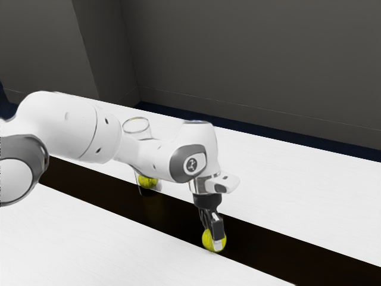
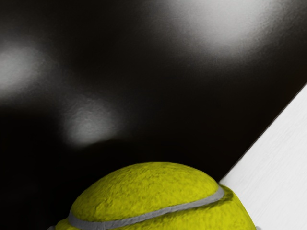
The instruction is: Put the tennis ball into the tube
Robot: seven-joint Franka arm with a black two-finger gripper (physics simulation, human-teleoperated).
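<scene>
My gripper (image 1: 214, 239) points down in the exterior view, its black fingers on either side of a yellow tennis ball (image 1: 206, 240) and shut on it. The wrist view has this tennis ball (image 2: 158, 194) large at its lower edge, with a small grey bit of fingertip against each side. Behind the arm stands the clear tube (image 1: 136, 120), upright, its middle hidden by the arm. Another yellow ball (image 1: 146, 181) sits low inside it. Whether the gripped ball touches the surface below, I cannot tell.
A dark glossy strip (image 1: 268, 243) runs lengthwise between the white table surfaces (image 1: 297, 185). The arm's forearm passes in front of the tube, close to it in the exterior view. Grey walls rise behind.
</scene>
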